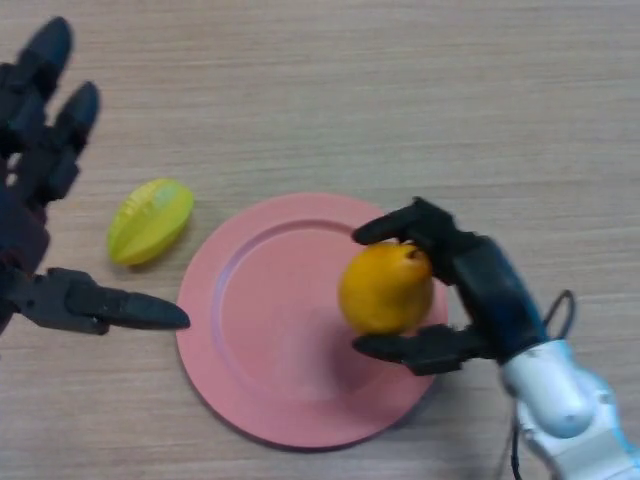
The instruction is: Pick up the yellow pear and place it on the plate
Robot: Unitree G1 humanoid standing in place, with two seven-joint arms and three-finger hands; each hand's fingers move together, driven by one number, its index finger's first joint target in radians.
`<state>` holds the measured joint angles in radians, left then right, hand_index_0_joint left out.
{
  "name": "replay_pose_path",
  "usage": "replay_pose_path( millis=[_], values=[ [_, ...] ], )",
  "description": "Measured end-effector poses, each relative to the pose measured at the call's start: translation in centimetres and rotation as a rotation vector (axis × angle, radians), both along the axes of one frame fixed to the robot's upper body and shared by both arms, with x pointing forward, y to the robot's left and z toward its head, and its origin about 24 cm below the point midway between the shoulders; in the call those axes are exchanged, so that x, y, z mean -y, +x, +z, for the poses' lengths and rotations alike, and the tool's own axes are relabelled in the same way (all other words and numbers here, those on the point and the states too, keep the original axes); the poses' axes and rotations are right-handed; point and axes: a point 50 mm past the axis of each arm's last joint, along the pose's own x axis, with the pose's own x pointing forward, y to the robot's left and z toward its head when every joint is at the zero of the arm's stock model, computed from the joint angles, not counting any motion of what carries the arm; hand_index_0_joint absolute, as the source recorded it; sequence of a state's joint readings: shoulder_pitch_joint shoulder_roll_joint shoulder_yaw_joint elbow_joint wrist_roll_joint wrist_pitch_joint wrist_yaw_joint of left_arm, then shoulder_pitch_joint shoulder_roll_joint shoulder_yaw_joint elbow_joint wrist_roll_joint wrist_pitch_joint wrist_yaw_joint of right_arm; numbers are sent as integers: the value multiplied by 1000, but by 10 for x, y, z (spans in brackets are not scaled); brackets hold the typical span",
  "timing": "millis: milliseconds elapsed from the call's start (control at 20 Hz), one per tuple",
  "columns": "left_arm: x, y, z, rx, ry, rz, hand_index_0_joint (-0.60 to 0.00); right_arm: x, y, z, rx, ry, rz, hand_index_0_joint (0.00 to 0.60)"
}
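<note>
Left hand (30, 200) at the left edge of the wooden table (400, 80), fingers spread and straight, thumb pointing toward the plate, holding nothing. Just right of it a yellow-green star fruit (150, 220) lies on the table, near the plate rim but apart from it. Pink plate (260, 340) at centre. Yellow pear (385, 288) over the plate's right part; contact with the plate cannot be told. Right hand (480, 290) has fingers and thumb curled around the pear.

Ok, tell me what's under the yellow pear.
The round pink plate lies beneath the yellow pear, which the right hand grips. Whether the pear touches the plate cannot be seen; the pear covers that spot.
</note>
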<state>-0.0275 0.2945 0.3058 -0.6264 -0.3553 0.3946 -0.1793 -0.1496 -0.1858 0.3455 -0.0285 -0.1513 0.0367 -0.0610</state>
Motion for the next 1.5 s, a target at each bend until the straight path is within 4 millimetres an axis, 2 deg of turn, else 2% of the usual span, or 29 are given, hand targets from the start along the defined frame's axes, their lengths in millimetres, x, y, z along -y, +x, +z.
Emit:
replay_pose_path(
  millis=[100,150,250,500,600,650,700,750,800,1100,1300,1500],
  values=[
    [-4,-2,-1,-29,-41,-4,0,-13,-1,-11,-26,-12,1,600],
    [-5,-4,-2,-41,-39,1,0,-23,-2,-22,-81,24,26,600],
    [-5,-6,-6,-59,-37,6,0,-35,-6,-39,-139,-14,74,600],
    [-6,-10,-3,-58,-27,2,0,-36,-3,-43,-87,-8,40,600],
    [-10,-12,-3,-63,-27,23,0,-35,-5,-47,-103,-7,34,401],
    [-11,-12,-4,-69,-27,25,0,-35,-5,-47,-99,-13,34,251],
    [-11,-12,-4,-71,-27,26,0,-34,-5,-47,-100,-14,32,152],
    [-11,-12,-5,-71,-27,25,0,-33,-4,-47,-101,-31,23,20],
    [-11,-12,-5,-72,-27,25,0,-32,-3,-47,-86,-63,19,0],
    [-8,-11,-6,-80,-29,15,0,-27,4,-24,-24,-31,-18,0],
    [-5,-8,-8,-86,-5,14,0,-25,2,11,54,32,-1,0],
    [-1,-6,-6,-80,-4,-5,0,1,-3,45,113,114,-36,0]
  ],
)
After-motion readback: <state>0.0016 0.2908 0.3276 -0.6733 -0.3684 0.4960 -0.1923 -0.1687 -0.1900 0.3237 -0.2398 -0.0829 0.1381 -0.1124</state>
